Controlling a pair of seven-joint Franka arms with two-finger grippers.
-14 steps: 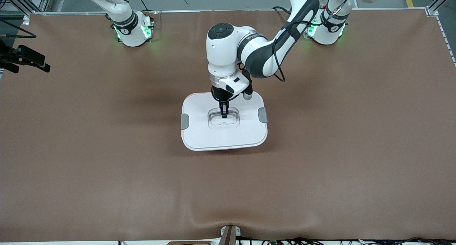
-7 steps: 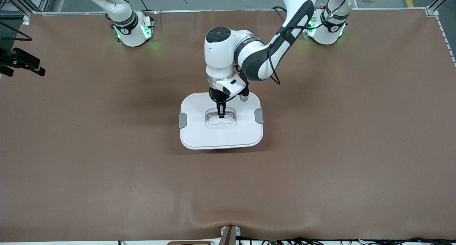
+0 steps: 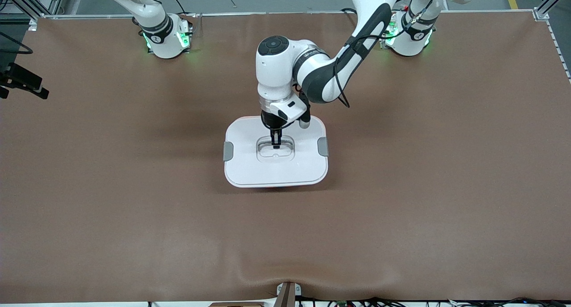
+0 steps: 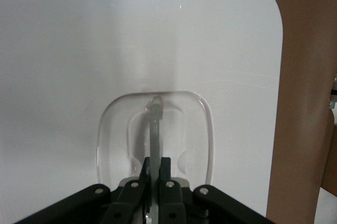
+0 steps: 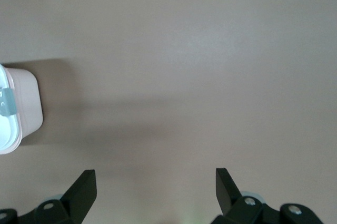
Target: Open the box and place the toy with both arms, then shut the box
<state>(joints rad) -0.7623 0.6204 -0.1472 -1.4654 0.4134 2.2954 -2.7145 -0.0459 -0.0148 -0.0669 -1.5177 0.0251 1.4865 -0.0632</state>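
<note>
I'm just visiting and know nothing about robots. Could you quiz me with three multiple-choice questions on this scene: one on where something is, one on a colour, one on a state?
1. Where is the left claw?
A. At the clear handle in the middle of the box's lid
B. On a grey side clip
C. Resting on the bare table

2. What colour is the lid?
A. Blue
B. White
C. Black

3. How do the right claw's fingers stand?
A. Closed on the lid
B. Closed on a toy
C. Spread apart, holding nothing, over the brown table

Answers:
1. A: the left wrist view shows the claw shut on the clear handle in the lid's recess.
2. B: the lid looks white in the front view and left wrist view.
3. C: the right wrist view shows two separated fingers with only table between them.
</note>
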